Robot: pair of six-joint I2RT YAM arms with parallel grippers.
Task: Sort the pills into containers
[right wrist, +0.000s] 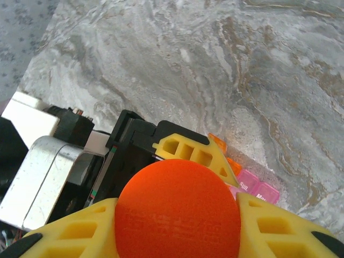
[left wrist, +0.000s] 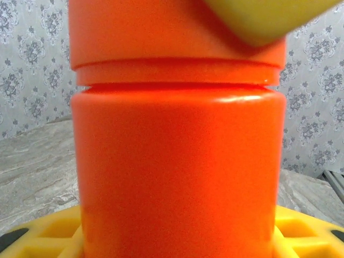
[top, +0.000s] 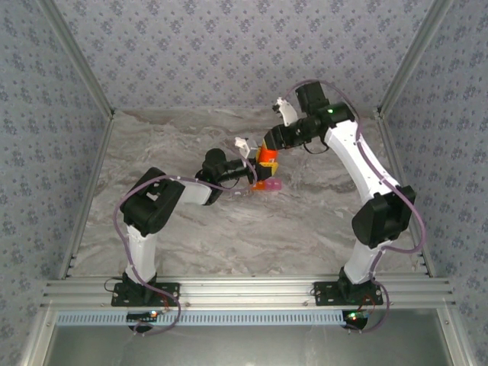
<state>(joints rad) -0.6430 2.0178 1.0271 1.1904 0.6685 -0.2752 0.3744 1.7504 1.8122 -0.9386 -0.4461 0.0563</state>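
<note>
Tabletop (top: 183, 236) of grey marbled stone carries both arms in the overhead view. The left arm (top: 152, 206) rises from the lower left and reaches right toward mid-frame. In the left wrist view, the left fingers (left wrist: 40, 236) show as yellow ribbed pads in both lower corners. They stand about half open and are clamped on the body of the orange bottle (left wrist: 177, 177), which stands upright between them.

In the overhead view the bottle (top: 268, 162) sits at the centre of the frame, between the two arms. Directly below it in that frame the pill box (top: 268, 185) lies on the tabletop, its orange cell to the left and its pink cell to the right. Whether the bottle's base touches the box cannot be told.

In the right wrist view the pill box (right wrist: 255, 185) lies right of centre. Its orange cell is partly hidden behind one of the left arm's yellow fingers, and its pink cell is just beyond the bottle's cap (right wrist: 177, 209).

The right arm (top: 358, 152) climbs from the lower right, bends at the upper right and comes back left over the bottle. The right fingers (right wrist: 70, 234) sit on both sides of the round cap, closed in until they touch its rim. One of them also shows as a blurred yellow shape at the upper right of the left wrist view.
</note>
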